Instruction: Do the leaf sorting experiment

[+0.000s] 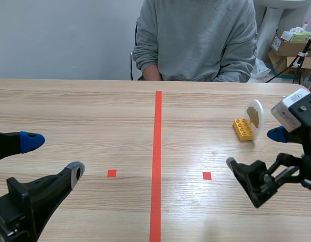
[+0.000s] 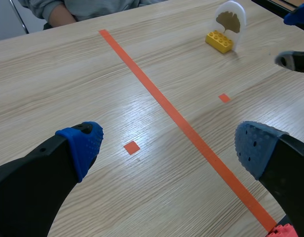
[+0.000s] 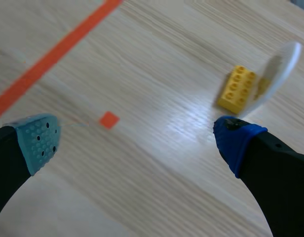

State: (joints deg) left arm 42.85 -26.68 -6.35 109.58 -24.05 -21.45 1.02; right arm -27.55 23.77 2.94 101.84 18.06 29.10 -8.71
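Note:
A yellow brick (image 1: 243, 129) stands on the table's right half with a white arched card (image 1: 255, 114) upright in it, a brown ginkgo-like leaf pictured on the card. The left wrist view shows the same yellow brick (image 2: 220, 41) and card (image 2: 230, 16) far ahead, past the red line. My right gripper (image 1: 255, 151) is open just right of and nearer than the brick; in its own view the brick (image 3: 237, 89) and card (image 3: 278, 75) lie ahead of the blue finger (image 3: 237, 139). My left gripper (image 1: 53, 155) is open and raised at the near left, holding nothing.
A person in a grey sweatshirt (image 1: 196, 40) sits across the table, forearms at its far edge. A red tape line (image 1: 157, 161) splits the table, with a small red square (image 1: 111, 173) on the left and another red square (image 1: 207, 175) on the right. Cardboard boxes (image 1: 292, 50) stand at the back right.

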